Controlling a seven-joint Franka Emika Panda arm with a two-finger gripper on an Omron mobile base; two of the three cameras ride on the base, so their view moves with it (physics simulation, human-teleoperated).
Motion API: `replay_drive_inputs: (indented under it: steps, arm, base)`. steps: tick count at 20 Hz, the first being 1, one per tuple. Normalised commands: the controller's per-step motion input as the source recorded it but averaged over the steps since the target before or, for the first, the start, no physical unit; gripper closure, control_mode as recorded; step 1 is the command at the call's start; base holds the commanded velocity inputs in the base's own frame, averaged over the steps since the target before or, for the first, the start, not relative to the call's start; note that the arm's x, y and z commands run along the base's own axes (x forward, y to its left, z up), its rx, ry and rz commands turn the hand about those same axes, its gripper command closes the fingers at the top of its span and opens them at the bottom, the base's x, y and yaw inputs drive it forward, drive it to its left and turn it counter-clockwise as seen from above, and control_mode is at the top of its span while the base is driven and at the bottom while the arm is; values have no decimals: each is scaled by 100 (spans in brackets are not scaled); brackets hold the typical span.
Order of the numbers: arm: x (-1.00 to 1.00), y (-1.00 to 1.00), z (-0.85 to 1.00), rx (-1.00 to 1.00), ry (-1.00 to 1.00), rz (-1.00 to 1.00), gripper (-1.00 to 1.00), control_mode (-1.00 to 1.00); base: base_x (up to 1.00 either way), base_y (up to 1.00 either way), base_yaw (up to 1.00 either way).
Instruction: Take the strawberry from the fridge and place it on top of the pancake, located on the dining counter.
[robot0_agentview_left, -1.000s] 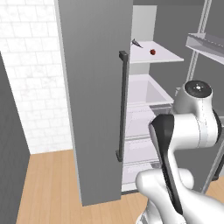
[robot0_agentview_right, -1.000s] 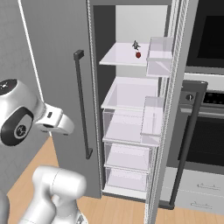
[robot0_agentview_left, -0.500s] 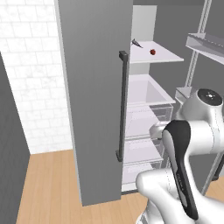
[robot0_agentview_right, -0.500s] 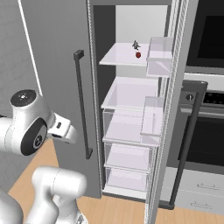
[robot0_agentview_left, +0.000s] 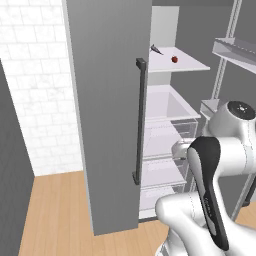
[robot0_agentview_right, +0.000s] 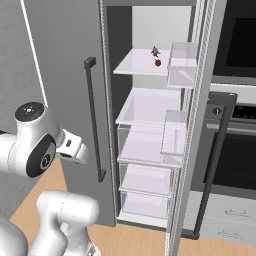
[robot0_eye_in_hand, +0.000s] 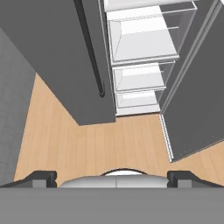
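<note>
Red strawberry (robot0_agentview_left: 174, 59) on top shelf (robot0_agentview_left: 187, 64), fridge (robot0_agentview_right: 150, 125) right door open

Looking down at light wooden plank floor (robot0_eye_in_hand: 87, 144). Tall grey two-door fridge (robot0_eye_in_hand: 52, 57) ahead: left door shut, long dark vertical bar handle (robot0_eye_in_hand: 91, 52) on it. Right door (robot0_eye_in_hand: 197, 96) swung open, seen edge-on at right. Between doors, white shelves and clear drawers (robot0_eye_in_hand: 144, 43) stacked, lowest ones near floor. Claw (robot0_eye_in_hand: 112, 177) at bottom edge, two dark fingertips (robot0_eye_in_hand: 39, 177) wide apart, nothing between.
</note>
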Motion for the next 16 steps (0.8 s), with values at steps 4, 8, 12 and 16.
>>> replay_drive_inputs:
  steps: [4,8,12,16]
  arm:
    - [7,0,0,0,0,3,-100,-100]
    - [0,0,0,0,0,0,-100,100]
    - [0,0,0,0,0,0,-100,100]
    - [0,0,0,0,0,0,-100,100]
  base:
    - [0,0,0]
    - [41,0,20]
    - [62,0,22]
    - [88,-2,7]
